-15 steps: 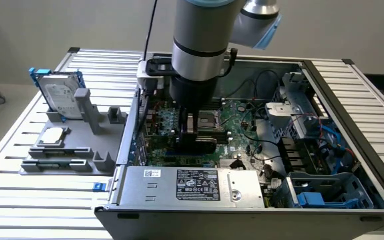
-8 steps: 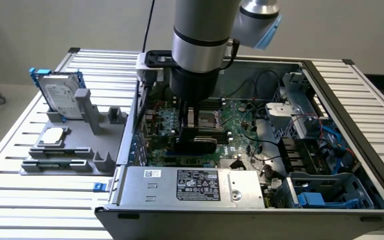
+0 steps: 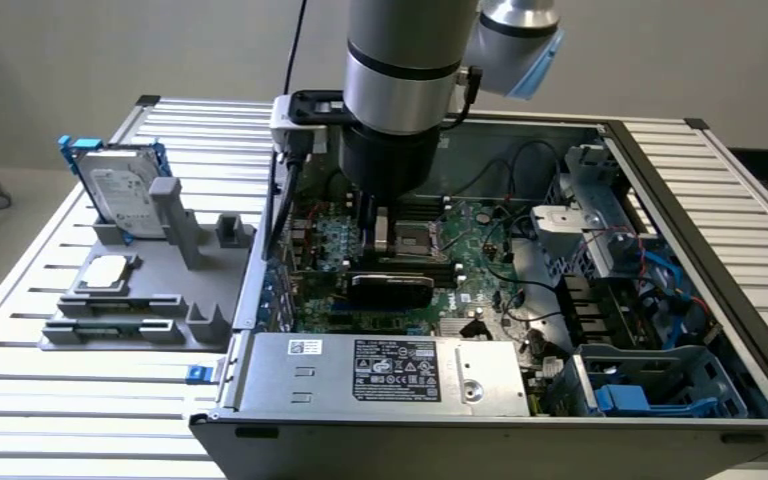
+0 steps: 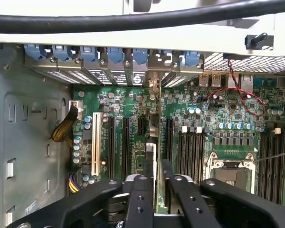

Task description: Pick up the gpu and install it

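Observation:
The gpu (image 3: 391,285) stands on edge on the green motherboard inside the open computer case, with its black cooler facing the silver power supply. In the wrist view the gpu (image 4: 159,142) is a thin card seen edge-on, running from the rear slot brackets down between my fingers. My gripper (image 3: 387,240) hangs straight down over the card from the grey arm. In the wrist view my gripper (image 4: 159,190) has its two black fingers (image 4: 140,194) still closing on both faces of the card's top edge.
The computer case (image 3: 704,200) lies open on a slatted table. A silver power supply (image 3: 384,372) lies along one side. The CPU socket (image 4: 232,173) and memory slots lie beside the card. A grey fixture at the exterior view's left holds a hard drive (image 3: 124,195) and a small silver chip (image 3: 104,272).

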Available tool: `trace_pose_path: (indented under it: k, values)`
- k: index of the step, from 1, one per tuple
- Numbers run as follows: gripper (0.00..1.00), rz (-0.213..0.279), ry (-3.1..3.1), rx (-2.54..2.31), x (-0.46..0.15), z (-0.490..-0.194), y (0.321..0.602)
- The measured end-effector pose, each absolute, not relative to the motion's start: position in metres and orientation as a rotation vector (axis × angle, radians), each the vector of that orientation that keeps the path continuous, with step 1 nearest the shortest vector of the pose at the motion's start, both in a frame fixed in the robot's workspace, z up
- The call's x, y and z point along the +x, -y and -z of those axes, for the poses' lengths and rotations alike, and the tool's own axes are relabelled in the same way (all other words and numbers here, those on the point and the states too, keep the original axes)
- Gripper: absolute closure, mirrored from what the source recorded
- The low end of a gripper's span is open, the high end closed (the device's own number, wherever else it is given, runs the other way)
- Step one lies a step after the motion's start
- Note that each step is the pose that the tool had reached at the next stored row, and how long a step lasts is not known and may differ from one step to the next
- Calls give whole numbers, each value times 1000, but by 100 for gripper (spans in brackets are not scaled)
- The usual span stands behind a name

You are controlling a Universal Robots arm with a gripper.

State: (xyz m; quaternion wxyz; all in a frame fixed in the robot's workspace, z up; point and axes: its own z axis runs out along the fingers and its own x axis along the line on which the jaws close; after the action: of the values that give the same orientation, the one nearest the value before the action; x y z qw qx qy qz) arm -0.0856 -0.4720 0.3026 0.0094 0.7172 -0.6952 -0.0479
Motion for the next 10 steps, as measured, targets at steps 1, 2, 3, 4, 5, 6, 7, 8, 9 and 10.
trace_pose_path:
  k: [1,2,3,4,5,6,7,8,9,10]
  values:
    - [86,150,2171,2240,-86,-303,472]
    - [86,150,2171,2240,-86,-303,472]
    - [89,150,2171,2239,-86,-303,472]
    - [89,150,2171,2239,-86,-303,472]
    - [89,150,2171,2239,-86,-303,472]
    - [89,150,2171,2239,-86,-303,472]
    - [89,150,2171,2239,-86,-304,472]
    - [89,150,2171,2239,-86,-304,472]
    - [89,150,2171,2239,-86,-304,472]
    - [89,150,2171,2240,-86,-304,472]
